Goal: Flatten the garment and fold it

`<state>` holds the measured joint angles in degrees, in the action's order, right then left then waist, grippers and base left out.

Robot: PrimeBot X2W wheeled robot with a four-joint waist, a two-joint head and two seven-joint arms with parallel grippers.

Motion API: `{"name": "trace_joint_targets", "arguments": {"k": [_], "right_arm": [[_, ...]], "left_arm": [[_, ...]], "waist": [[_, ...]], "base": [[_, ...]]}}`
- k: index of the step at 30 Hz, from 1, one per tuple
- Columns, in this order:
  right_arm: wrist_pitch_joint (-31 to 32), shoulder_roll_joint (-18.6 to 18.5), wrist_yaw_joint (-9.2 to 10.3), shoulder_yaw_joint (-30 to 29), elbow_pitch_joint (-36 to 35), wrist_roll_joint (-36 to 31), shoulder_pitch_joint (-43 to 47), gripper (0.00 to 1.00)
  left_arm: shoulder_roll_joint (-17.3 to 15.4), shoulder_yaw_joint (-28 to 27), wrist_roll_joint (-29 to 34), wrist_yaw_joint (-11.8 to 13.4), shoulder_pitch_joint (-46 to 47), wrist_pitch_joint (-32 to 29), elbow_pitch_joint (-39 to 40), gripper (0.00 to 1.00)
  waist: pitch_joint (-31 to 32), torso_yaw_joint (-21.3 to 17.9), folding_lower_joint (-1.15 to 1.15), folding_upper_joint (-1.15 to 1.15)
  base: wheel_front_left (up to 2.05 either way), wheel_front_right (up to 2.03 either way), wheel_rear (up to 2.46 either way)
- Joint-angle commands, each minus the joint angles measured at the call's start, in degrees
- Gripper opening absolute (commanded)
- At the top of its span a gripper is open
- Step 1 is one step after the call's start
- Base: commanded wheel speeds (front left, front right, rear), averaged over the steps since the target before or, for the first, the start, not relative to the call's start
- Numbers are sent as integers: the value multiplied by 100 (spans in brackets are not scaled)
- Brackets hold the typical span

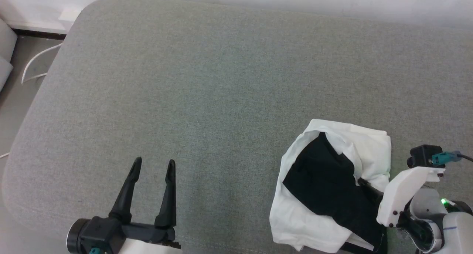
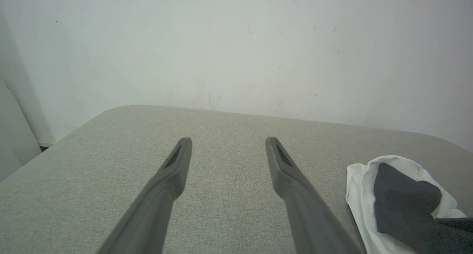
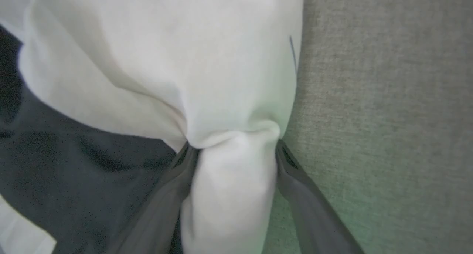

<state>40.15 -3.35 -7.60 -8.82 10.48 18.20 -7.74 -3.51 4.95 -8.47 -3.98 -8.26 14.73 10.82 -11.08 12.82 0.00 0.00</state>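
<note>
Nearest the robot, at about 7 o'clock in the head view, the left gripper (image 1: 154, 161) hovered over bare cushion with its two long dark fingers spread wide and nothing between them. At about 4 o'clock the right gripper (image 3: 233, 146) was pushed into the garment (image 1: 329, 187), fingers also spread, straddling a rounded ridge of white cloth that touched both inner faces. That looked like a straddle and not a firm pinch.

The garment lay crumpled in a loose heap by the near edge, soft matte white knit wrapped around a black panel, with deep creases and rolled hems. No print could be seen.

The step in hand appeared to be a grasp of the garment. Next, the right fingers would need to close on that ridge, and the left gripper would need to travel toward 3 o'clock to find a second edge.

Beyond stretched the grey cushion (image 1: 221, 80), coarse-woven with rounded corners, and at 12 o'clock a scuffed pale wall (image 2: 236, 43).
</note>
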Motion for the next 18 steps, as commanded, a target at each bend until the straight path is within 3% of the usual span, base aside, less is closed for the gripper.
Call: {"name": "trace_joint_targets", "arguments": {"k": [1, 3, 4, 12, 18], "right_arm": [[90, 47, 11, 86, 239, 24, 10, 68], [49, 47, 11, 157, 365, 76, -92, 7], [27, 47, 11, 199, 431, 78, -130, 0], [-275, 47, 11, 361, 579, 45, -181, 0], [-439, 47, 11, 479, 322, -117, 17, 0]], "left_arm": [[24, 7, 23, -29, 93, 27, -14, 100], [25, 8, 26, -40, 86, 27, -26, 100], [25, 9, 26, -47, 82, 27, -32, 100], [-16, -25, 72, -70, -50, 27, -87, 100], [-27, -68, 73, -45, -283, 27, -1, 100]], "waist": [[19, 15, 0, 0], [51, 42, 0, 0], [71, 58, 0, 0], [428, 79, 0, 0], [806, -127, 0, 0]], "base": [[0, 0, 0], [0, 0, 0], [0, 0, 0], [0, 0, 0], [0, 0, 0]]}}
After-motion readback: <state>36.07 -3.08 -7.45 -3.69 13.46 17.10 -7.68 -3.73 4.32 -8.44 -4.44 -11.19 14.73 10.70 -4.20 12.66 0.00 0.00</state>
